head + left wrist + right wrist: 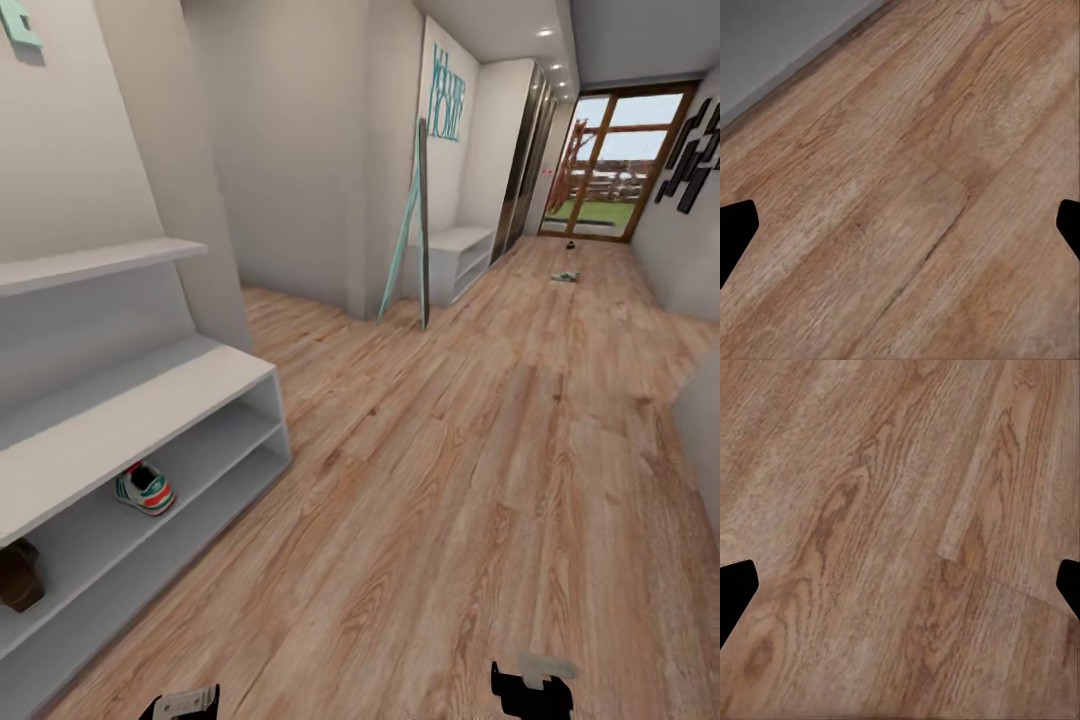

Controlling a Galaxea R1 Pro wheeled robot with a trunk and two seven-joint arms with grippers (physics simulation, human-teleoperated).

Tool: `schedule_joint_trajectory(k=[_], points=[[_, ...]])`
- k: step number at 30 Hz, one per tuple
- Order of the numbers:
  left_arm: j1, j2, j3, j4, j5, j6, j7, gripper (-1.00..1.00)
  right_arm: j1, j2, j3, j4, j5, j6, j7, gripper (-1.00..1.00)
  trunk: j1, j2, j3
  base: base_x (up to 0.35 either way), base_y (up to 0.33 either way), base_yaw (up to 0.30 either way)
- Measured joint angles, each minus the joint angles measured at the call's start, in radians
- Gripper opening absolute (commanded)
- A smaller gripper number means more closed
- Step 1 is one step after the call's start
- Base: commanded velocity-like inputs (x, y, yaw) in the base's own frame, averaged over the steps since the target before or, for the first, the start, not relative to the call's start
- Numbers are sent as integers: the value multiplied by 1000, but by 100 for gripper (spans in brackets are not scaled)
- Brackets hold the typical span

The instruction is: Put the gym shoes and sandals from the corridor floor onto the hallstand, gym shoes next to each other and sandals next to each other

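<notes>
Your 2 tools, the left tool (900, 225) and right tool (900, 585), are wide and hold nothing. 1 gym shoe (145, 489) and 1 sandal (20, 575) sit on the hallstand (150, 400) shelf.

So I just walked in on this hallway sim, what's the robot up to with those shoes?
It is tidying shoes onto the hallstand. One gym shoe and one brown sandal already sit on its upper open shelf, apart from each other. Two small items lie far down the corridor floor, one likely the other gym shoe, the other too small to identify. Both the left gripper and right gripper are open and empty above bare planks.
</notes>
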Motion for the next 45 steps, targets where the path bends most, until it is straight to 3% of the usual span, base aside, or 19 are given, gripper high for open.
schedule_joint_trajectory(k=[33,45], points=[[0,-12,-5,0,4,-4,-13,100,5,1,-1,-1,-1,-2,0,100,0,0,25,4,0,-267],[0,-12,-4,0,8,-4,-12,100,5,3,0,-1,-1,-2,0,100,-1,0,38,284,0,-243]])
